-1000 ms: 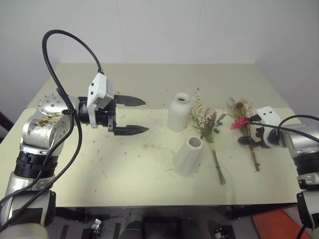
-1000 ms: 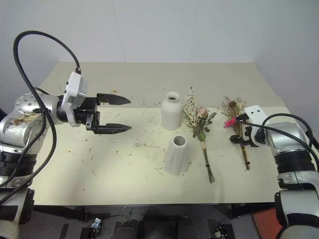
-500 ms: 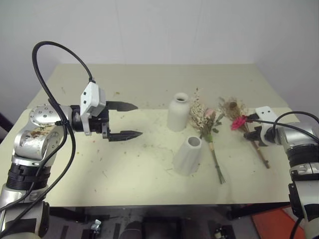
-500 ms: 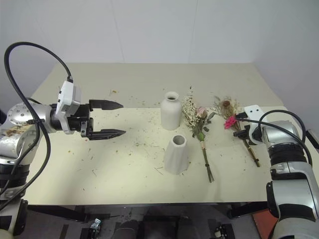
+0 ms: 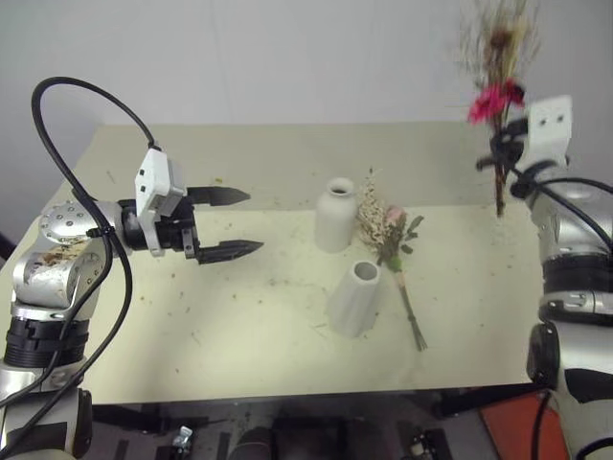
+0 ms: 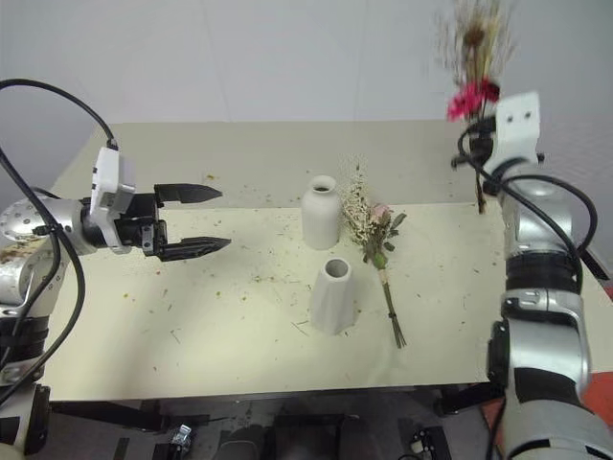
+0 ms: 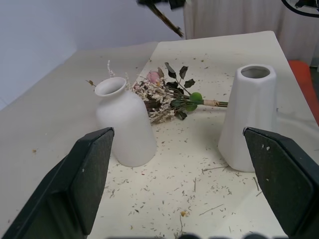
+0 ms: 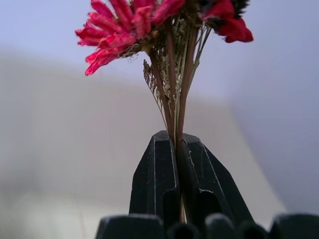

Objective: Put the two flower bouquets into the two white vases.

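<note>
My right gripper point(image 5: 500, 146) is raised high at the right and shut on the stems of the magenta daisy bouquet point(image 5: 496, 98), which stands upright in the air; its fingers point(image 8: 159, 174) clamp the stems point(image 8: 175, 119). The cream and pink bouquet point(image 5: 388, 230) lies on the table to the right of the two white vases. The bottle-shaped vase point(image 5: 335, 216) stands behind the tapered vase point(image 5: 356, 298). My left gripper point(image 5: 239, 222) hovers open over the table's left half, pointing toward the vases. In the left wrist view both vases point(image 7: 124, 124) point(image 7: 251, 117) stand ahead with the bouquet point(image 7: 167, 94) behind.
The cream table point(image 5: 239, 326) is strewn with small dried bits. A black cable point(image 5: 77, 105) loops above my left arm. The white wall runs behind the table's far edge.
My right gripper shut on the magenta bouquet's stems and lifted it from the table high into the air, turning it upright. The left gripper drifted slightly left, staying open.
</note>
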Robot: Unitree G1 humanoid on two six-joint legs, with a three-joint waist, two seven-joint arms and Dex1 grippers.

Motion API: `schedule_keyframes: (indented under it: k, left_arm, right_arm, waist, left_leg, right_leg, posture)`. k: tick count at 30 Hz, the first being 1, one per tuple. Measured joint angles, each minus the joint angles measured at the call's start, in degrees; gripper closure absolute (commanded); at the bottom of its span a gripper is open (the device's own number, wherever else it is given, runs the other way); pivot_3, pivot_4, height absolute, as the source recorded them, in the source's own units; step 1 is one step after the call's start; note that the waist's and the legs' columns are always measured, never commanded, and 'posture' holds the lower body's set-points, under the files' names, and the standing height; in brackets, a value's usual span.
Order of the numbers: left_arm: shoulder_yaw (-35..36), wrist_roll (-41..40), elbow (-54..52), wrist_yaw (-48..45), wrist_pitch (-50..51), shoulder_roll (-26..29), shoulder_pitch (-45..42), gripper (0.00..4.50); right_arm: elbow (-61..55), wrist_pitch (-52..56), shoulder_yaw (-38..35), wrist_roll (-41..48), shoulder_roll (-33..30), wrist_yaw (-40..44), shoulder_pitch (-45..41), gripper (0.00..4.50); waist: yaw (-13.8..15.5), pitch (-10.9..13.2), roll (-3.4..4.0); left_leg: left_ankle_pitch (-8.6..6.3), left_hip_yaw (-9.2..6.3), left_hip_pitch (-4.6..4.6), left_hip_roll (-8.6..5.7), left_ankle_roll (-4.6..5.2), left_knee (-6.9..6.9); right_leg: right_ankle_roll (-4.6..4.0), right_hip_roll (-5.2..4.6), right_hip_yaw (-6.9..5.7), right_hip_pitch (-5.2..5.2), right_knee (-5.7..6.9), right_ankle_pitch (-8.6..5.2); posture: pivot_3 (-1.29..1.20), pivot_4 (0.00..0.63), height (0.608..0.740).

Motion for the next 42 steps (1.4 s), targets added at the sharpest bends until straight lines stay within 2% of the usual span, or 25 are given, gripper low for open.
schedule_keyframes:
  k: [2, 5, 7, 14, 21, 30, 42]
  left_arm:
    - [0.20, 0.01, 0.21, -0.03, -0.15, 0.02, 0.06, 0.00]
    - [0.78, -0.01, 0.45, 0.05, -0.17, 0.04, 0.29, 0.00]
    - [1.64, -0.11, 0.44, 0.39, -0.16, 0.04, 0.59, 0.00]
    - [4.76, -1.15, -1.00, 1.90, 0.42, 0.19, 3.48, 0.00]
    - [7.05, -2.50, -4.24, 3.75, 2.46, 0.93, 7.63, 0.00]
    - [9.20, -5.22, -7.58, 6.23, 4.61, 1.54, 9.42, 0.00]
    - [12.22, -7.01, -10.51, 8.33, 5.22, 2.93, 13.06, 0.00]
  right_arm:
    - [0.04, -2.91, -2.95, 4.65, 3.26, 2.35, -1.96, 4.47]
    - [-0.94, -5.06, -8.53, 16.13, 9.51, 12.28, -2.94, 4.47]
    - [-1.04, -5.94, -9.29, 20.32, 11.62, 18.40, -3.11, 4.47]
    - [1.26, -7.25, -9.52, 27.03, 16.43, 33.95, -4.16, 4.47]
    - [14.54, -7.96, -10.61, 27.27, 16.85, 44.71, -9.44, 4.47]
    - [29.38, -11.75, -11.15, 25.67, 18.26, 47.26, -15.80, 4.47]
    - [34.41, -21.29, -11.44, 21.13, 20.70, 44.32, -15.97, 4.47]
  waist:
    - [0.10, 0.00, 0.00]
    - [0.25, 0.01, 0.01]
    - [0.32, 0.02, 0.03]
    - [0.39, 0.03, 0.06]
    - [0.31, 0.04, 0.08]
    - [0.23, 0.06, 0.10]
    - [0.24, 0.07, 0.11]
  left_leg:
    - [0.00, 0.00, 0.00, 0.04, 0.00, 0.00]
    - [0.00, -0.01, -0.03, 0.09, 0.00, -0.01]
    - [0.00, 0.00, -0.05, 0.09, 0.00, -0.01]
    - [0.00, 0.00, -0.02, 0.08, 0.00, -0.01]
    - [0.00, 0.01, 0.03, 0.11, 0.00, -0.01]
    - [0.00, 0.03, 0.02, 0.12, -0.01, -0.02]
    - [0.00, 0.02, 0.01, 0.12, -0.03, -0.02]
  right_leg:
    - [0.00, 0.03, 0.00, 0.01, -0.02, 0.00]
    - [0.01, 0.06, -0.01, 0.01, -0.04, 0.06]
    - [0.02, 0.05, -0.01, 0.01, -0.02, 0.11]
    - [0.04, 0.04, -0.01, 0.00, -0.03, 0.15]
    - [0.03, 0.08, 0.00, -0.01, -0.03, 0.15]
    - [0.01, 0.08, 0.01, -0.02, -0.03, 0.16]
    - [0.01, 0.06, 0.02, -0.03, -0.03, 0.17]
  posture:
    - [0.00, 0.150, 0.740]
    - [0.00, 0.150, 0.740]
    - [0.00, 0.150, 0.740]
    - [0.00, 0.150, 0.740]
    - [0.00, 0.150, 0.740]
    - [0.00, 0.150, 0.740]
    - [0.00, 0.150, 0.740]
